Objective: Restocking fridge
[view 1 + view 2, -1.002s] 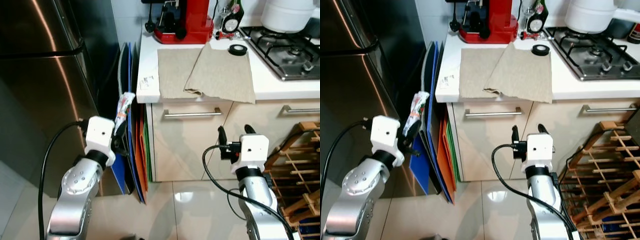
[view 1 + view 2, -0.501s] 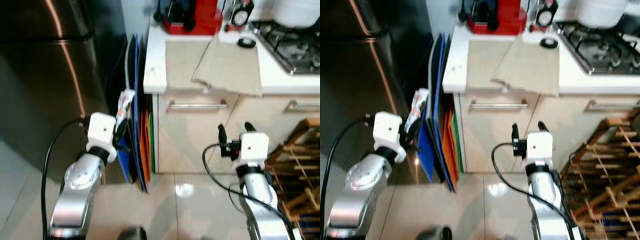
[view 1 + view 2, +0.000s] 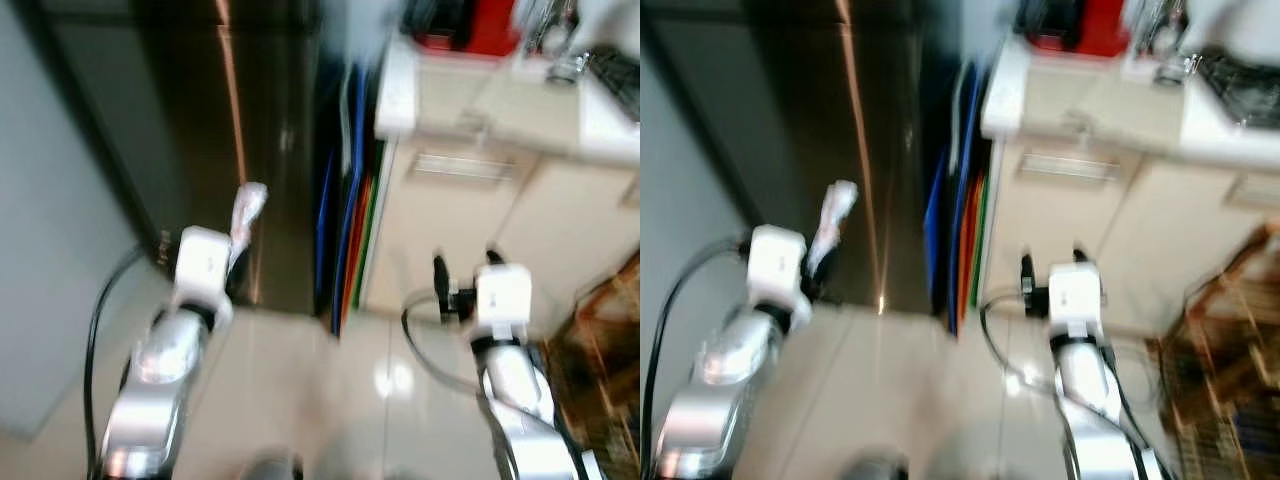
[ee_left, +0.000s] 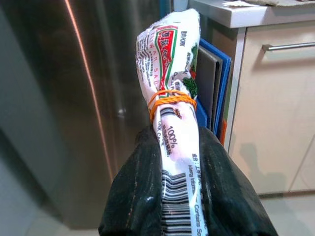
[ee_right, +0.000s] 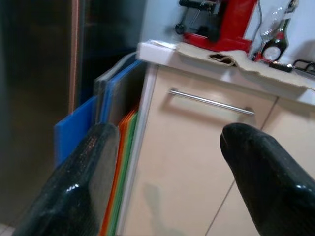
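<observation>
Left tool [image 4: 179, 196] pinched a rubber-banded food packet [image 4: 172, 93] at frame center-left, upright before the steel fridge [image 3: 200, 120], while right tool [image 5: 167, 172] hung spread at lower right near the kitchen [image 3: 470, 100] drawer.

Blurred: left tool [image 3: 818, 262] around a packet [image 3: 833, 222], seemingly before the fridge [image 3: 830, 130].

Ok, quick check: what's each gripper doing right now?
Left gripper: shut on the food packet.
Right gripper: open, nothing between its fingers.
</observation>
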Controlling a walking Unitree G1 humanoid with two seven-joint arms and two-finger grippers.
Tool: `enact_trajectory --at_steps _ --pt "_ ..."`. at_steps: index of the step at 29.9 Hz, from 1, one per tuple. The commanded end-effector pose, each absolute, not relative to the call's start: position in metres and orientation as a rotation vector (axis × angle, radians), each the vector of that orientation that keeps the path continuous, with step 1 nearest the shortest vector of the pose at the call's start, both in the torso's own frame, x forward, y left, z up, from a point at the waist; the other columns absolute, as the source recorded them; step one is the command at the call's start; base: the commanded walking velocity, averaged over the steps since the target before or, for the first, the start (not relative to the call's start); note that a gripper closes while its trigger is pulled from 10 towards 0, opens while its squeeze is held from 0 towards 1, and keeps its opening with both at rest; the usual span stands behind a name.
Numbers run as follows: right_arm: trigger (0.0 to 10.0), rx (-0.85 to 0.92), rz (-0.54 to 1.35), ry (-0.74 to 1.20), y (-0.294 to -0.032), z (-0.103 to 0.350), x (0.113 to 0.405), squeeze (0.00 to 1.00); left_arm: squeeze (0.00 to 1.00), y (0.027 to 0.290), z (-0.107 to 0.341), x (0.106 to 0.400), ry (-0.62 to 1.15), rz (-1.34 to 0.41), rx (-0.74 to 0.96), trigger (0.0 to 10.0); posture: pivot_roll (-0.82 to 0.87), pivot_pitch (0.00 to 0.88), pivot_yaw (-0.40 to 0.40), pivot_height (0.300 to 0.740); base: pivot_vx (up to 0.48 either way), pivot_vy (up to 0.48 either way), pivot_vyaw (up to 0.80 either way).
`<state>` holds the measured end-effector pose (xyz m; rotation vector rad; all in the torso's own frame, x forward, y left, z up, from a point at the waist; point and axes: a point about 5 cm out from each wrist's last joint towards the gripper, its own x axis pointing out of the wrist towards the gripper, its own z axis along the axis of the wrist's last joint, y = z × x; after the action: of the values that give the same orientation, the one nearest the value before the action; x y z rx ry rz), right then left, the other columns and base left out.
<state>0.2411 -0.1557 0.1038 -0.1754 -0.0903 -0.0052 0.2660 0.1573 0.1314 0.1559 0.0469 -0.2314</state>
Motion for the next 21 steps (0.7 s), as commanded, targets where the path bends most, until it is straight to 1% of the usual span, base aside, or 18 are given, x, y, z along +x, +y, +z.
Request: enact_trajectory --at_steps 1,4,5,10,17,21 --pt "10.0 -0.184 -0.012 -0.103 -0.1588 0.1075 0.2411 0.0 0.0 0.1526 0.1374 0.2664 0.009 -0.262 0.144 10.0 0.01 0.0 0.032 0.74 0.0 0.0 0.0" --pt "10.0 -0.185 -0.013 -0.102 -0.1584 0.1072 0.2413 0.0 0.0 0.1505 0.1381 0.2654 0.003 -0.286 0.159 10.0 0.01 0.0 0.034 0.74 0.0 0.0 0.0" --pt "10.0 -0.186 -0.013 -0.102 -0.1583 0.1069 0.2417 0.0 0.0 0.1498 0.138 0.2649 0.001 -0.294 0.16 10.0 0.01 0.0 0.034 0.74 0.0 -0.364 0.0" --pt "10.0 -0.201 -0.024 -0.1 -0.1597 0.1063 0.2433 0.0 0.0 0.1455 0.139 0.2635 -0.008 -0.331 0.155 10.0 0.01 0.0 0.035 0.74 0.0 -0.48 0.0" --pt "10.0 -0.228 -0.042 -0.096 -0.1626 0.1064 0.2466 0.0 0.0 0.1445 0.1383 0.2656 -0.009 -0.34 0.155 10.0 0.01 0.0 0.037 0.74 0.0 -0.48 0.0" --pt "10.0 -0.226 -0.042 -0.098 -0.1625 0.1059 0.2468 0.0 0.0 0.144 0.1384 0.2658 -0.011 -0.348 0.153 10.0 0.01 0.0 0.038 0.74 0.0 -0.478 -0.6"
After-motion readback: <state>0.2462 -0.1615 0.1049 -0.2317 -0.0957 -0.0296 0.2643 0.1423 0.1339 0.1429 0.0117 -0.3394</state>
